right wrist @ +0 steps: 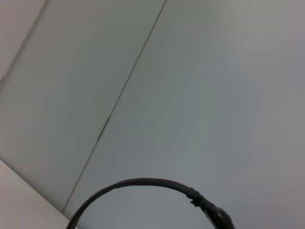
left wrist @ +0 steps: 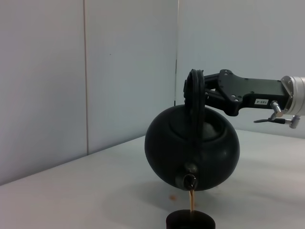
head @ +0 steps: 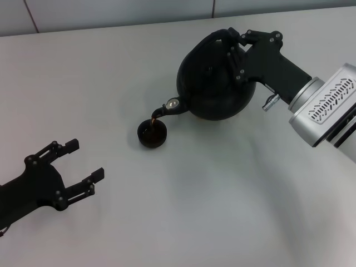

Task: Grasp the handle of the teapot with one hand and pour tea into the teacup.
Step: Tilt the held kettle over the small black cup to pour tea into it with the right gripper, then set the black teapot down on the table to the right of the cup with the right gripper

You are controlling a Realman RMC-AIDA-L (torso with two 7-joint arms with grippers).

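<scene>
The round matte-black teapot [head: 214,83] hangs lifted and tipped toward the small black teacup [head: 152,133], and a thin brown stream of tea runs from its spout [head: 167,109] into the cup. My right gripper [head: 233,41] is shut on the black hoop handle [head: 219,36] at the pot's top. The left wrist view shows the teapot [left wrist: 190,148] from the front, its handle [left wrist: 194,95] held by the right gripper [left wrist: 200,90], tea falling into the teacup [left wrist: 190,221]. The handle [right wrist: 143,183] arcs across the right wrist view. My left gripper [head: 83,164] rests open at the near left, empty.
A white table [head: 222,211] carries everything, with a pale wall [head: 111,14] behind it. A small brown drop [left wrist: 170,197] marks the table near the cup.
</scene>
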